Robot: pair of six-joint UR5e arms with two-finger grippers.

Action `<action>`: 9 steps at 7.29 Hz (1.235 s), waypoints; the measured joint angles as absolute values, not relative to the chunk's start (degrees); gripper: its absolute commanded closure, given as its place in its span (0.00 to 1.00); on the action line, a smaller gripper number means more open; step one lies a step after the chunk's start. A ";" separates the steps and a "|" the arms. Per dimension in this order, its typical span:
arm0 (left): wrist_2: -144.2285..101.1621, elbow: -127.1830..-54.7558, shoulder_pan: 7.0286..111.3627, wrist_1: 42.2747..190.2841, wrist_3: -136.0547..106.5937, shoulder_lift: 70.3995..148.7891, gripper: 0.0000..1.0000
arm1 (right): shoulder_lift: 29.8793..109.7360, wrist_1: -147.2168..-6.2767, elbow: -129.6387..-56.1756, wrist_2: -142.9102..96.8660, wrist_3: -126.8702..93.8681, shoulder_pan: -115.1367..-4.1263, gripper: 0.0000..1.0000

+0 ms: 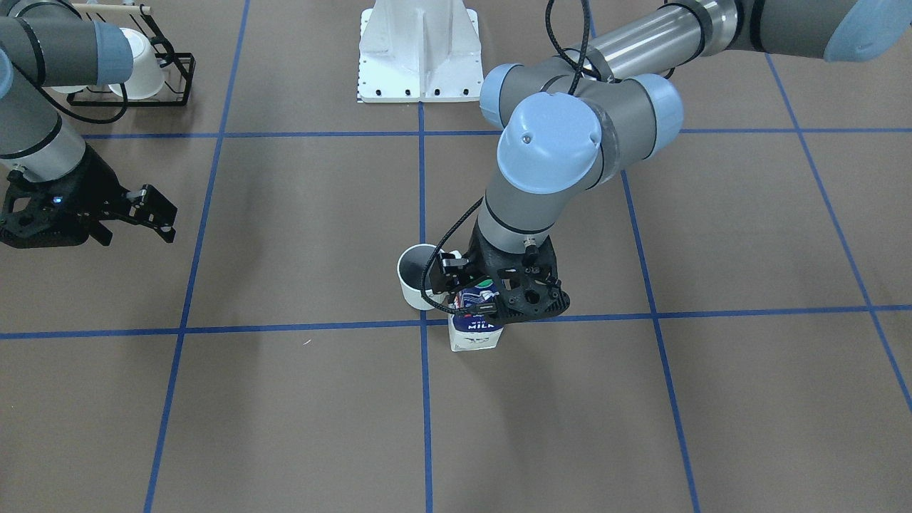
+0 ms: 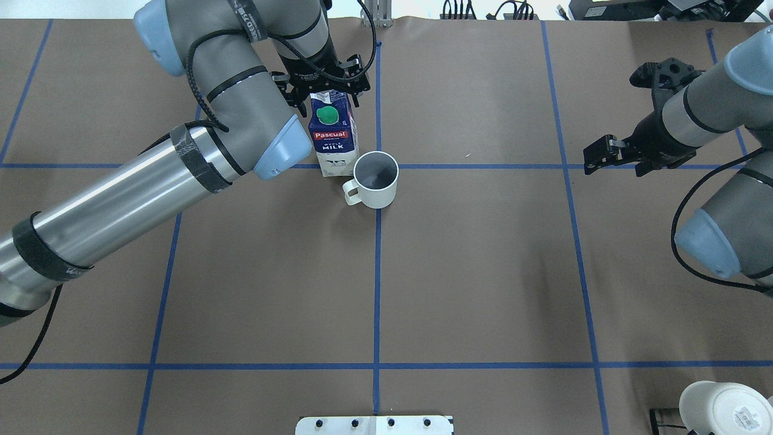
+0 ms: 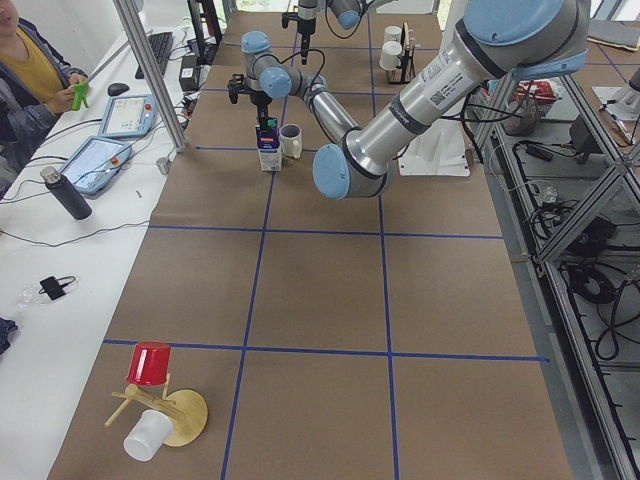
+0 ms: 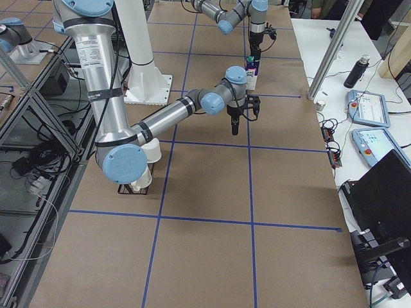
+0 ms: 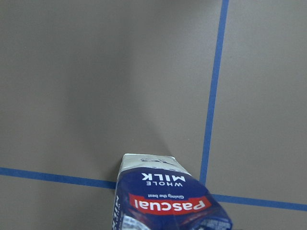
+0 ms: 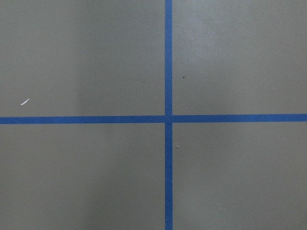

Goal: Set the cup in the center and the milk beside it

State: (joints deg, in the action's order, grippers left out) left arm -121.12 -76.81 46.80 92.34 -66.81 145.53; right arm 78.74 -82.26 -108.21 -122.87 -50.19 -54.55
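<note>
Milk (image 2: 333, 142) stands upright just beside the cup (image 2: 375, 181) at the middle of the table (image 2: 483, 272), with the left gripper (image 2: 328, 90) at its top.

The boxy blue-and-white carton has a round green cap, a red band reading "Pascual" in white, and "WHOLE MILK" below it. The glossy white cup, dark grey inside, sits on the crossing of the blue tape lines (image 2: 377, 290). Its squarish loop handle points toward the carton's base, and whether the two touch cannot be told. The left gripper's black jaws straddle the carton's gabled top, but whether they press it cannot be told. The right gripper (image 1: 158, 214) hangs over bare brown paper well off to the side, its jaws apart and holding nothing.
</note>
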 measured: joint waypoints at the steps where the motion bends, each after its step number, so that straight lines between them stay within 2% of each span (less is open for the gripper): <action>1: -121.18 -78.25 47.56 92.18 -66.74 145.33 0.02 | 78.70 -82.28 -108.20 -122.87 -50.19 -54.72 0.00; 3: -121.65 -86.20 50.73 91.36 -65.89 140.45 0.02 | 78.77 -82.36 -108.12 -123.14 -49.71 -55.59 0.00; 6: -121.84 -104.47 56.03 89.39 -50.87 119.57 0.02 | 79.28 -84.96 -107.87 -125.87 -43.48 -60.09 0.00; 8: -121.97 -111.35 61.53 89.89 -33.23 103.26 0.02 | 80.10 -86.74 -107.95 -126.97 -41.23 -63.51 0.00; 9: -122.01 -112.51 64.66 90.75 -23.76 96.24 0.02 | 81.73 -86.76 -107.86 -127.08 -40.80 -65.65 0.00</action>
